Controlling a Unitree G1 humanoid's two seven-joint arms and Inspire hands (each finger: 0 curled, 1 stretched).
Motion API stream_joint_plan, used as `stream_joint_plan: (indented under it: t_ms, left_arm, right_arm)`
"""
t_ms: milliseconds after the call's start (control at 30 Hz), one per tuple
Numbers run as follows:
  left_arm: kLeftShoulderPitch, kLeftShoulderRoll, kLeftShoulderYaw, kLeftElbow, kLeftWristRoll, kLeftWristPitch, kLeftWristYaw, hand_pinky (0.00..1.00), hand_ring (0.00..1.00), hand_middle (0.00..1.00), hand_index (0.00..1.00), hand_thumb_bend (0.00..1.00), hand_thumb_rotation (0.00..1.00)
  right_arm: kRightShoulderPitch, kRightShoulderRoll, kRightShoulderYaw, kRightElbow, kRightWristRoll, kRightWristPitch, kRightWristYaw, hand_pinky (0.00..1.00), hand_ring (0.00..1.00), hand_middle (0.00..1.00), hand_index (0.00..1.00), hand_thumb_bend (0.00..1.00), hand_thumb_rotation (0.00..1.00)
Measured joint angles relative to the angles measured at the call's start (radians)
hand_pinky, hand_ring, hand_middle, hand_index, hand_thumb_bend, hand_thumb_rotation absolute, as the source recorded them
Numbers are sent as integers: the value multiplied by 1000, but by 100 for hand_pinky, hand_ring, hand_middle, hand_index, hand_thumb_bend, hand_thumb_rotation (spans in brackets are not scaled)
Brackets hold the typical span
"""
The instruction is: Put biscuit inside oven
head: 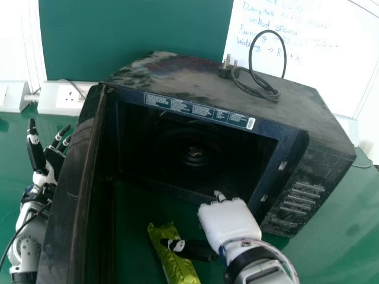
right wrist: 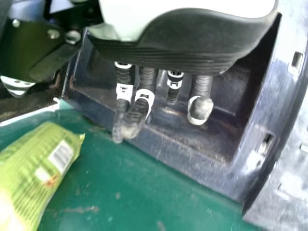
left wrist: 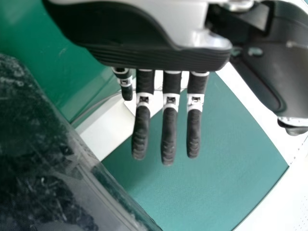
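Right hand (head: 230,223), loosely open and empty, hovers by the biscuit (head: 182,270) outside the oven (head: 172,74); a good pick-up would close round the packet's middle (gently, lest it crumble) and lift before entry; left hand (head: 53,161) open

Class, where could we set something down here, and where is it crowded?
Bare green table borders the right side of the microwave. Crowded: before its cavity, with the biscuit packet and right hand; and left of the open door, by the left hand.
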Motion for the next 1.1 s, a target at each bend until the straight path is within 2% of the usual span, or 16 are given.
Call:
stream_joint_plan:
  t_ms: [67, 100, 133, 200, 233, 300, 367, 400, 467, 567, 767, 933, 1000, 1100]
  left_arm:
    - [1, -2, 0, -12, 0, 3, 9, 24, 32, 42, 49, 52, 8]
    - [1, -3, -1, -17, -1, 5, 12, 24, 32, 42, 49, 52, 8]
    - [1, -4, -2, -19, -1, 5, 14, 24, 32, 42, 49, 52, 8]
    - [1, -6, -5, -20, 0, 6, 17, 24, 32, 42, 49, 52, 8]
    - [1, -7, -9, -20, 0, 6, 18, 24, 32, 42, 49, 52, 8]
    - [1, -9, -16, -20, 0, 6, 18, 23, 32, 42, 49, 52, 8]
    - [0, -10, -21, -19, 0, 5, 18, 23, 32, 42, 49, 52, 8]
    - [-2, -10, -23, -17, 0, 5, 18, 23, 32, 42, 49, 52, 8]
    - [-3, -10, -25, -12, 1, 4, 18, 23, 32, 42, 49, 52, 8]
    - [-7, -10, -30, 1, 3, 1, 17, 22, 32, 42, 49, 52, 8]
    - [-24, -10, -35, 12, 23, -3, 16, 22, 32, 42, 49, 52, 8]
    - [-31, -10, -38, 23, 40, -17, 12, 22, 32, 42, 49, 52, 8]
    - [-32, -10, -39, 36, 46, -23, 8, 23, 32, 42, 49, 52, 8]
    - [-37, -10, -42, 55, 62, -34, 0, 23, 32, 42, 49, 52, 8]
  right_arm:
    - [9, 16, -19, 0, -6, -40, 2, 0, 8, 19, 66, 100, 94]
    - [11, 23, -28, 1, -10, -59, 5, 1, 13, 25, 65, 100, 96]
    - [13, 26, -34, 4, -12, -83, 7, 5, 25, 38, 61, 100, 97]
    - [20, 25, -41, 16, -14, -130, 13, 11, 43, 55, 60, 100, 97]
    - [26, 24, -44, 22, -15, -154, 17, 16, 52, 64, 62, 100, 98]
    - [37, 29, -49, 30, -22, -187, 27, 23, 64, 75, 67, 100, 96]
    - [44, 54, -56, 39, -23, -194, 38, 19, 73, 82, 74, 100, 92]
    - [50, 74, -61, 43, -21, -194, 38, 11, 79, 86, 79, 100, 92]
    - [68, 112, -65, 51, -10, -192, 37, 2, 92, 96, 90, 100, 93]
    - [97, 147, -75, 62, 11, -191, 38, 0, 98, 99, 96, 100, 96]
    - [113, 201, -92, 110, 36, -179, 63, 0, 100, 100, 100, 100, 90]
    - [121, 198, -101, 130, 84, -182, 27, 0, 98, 100, 98, 100, 99]
    - [128, 197, -101, 131, 88, -185, 10, 0, 99, 100, 98, 100, 98]
    - [130, 202, -99, 132, 87, -185, 6, 0, 100, 100, 100, 100, 91]
